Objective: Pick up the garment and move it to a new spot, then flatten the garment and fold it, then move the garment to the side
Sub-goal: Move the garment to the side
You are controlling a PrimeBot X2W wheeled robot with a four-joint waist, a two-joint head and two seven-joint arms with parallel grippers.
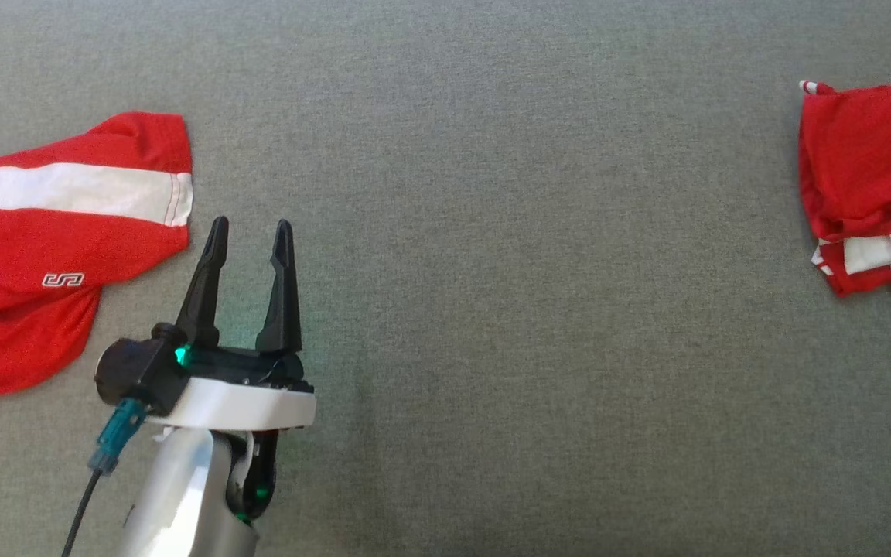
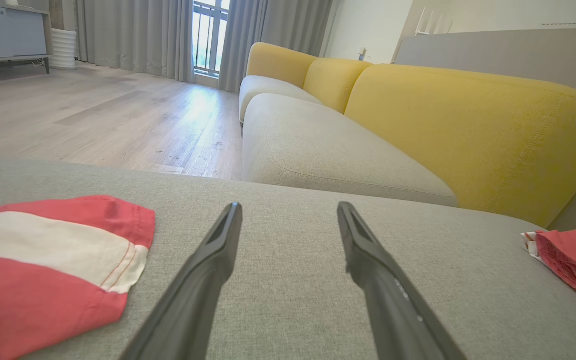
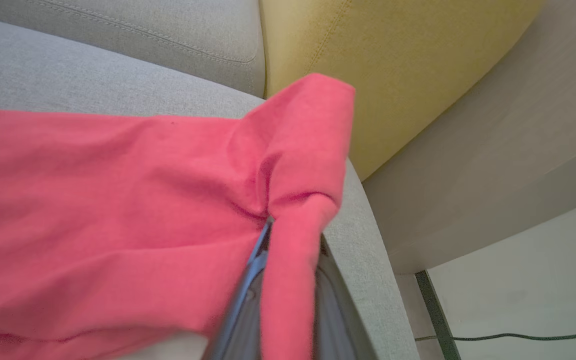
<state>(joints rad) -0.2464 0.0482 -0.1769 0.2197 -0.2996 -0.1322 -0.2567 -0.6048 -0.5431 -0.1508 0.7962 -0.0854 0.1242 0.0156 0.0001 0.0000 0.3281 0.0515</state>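
Grey fabric cushion point(image 1: 492, 309): red/white shirt point(image 1: 43, 247) far L, folded garment point(image 1: 871, 170) far R.

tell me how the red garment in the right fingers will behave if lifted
Probably floppy: the red garment drapes and puckers around the right fingers. Likely light, as the cloth looks thin and creases easily. Its stacked layers in the head view may slide apart, since only one fold seems pinched.

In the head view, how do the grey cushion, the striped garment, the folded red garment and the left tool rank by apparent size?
1. grey cushion
2. striped garment
3. folded red garment and left tool: look alike; the tool is nearer the camera, so not ranked.
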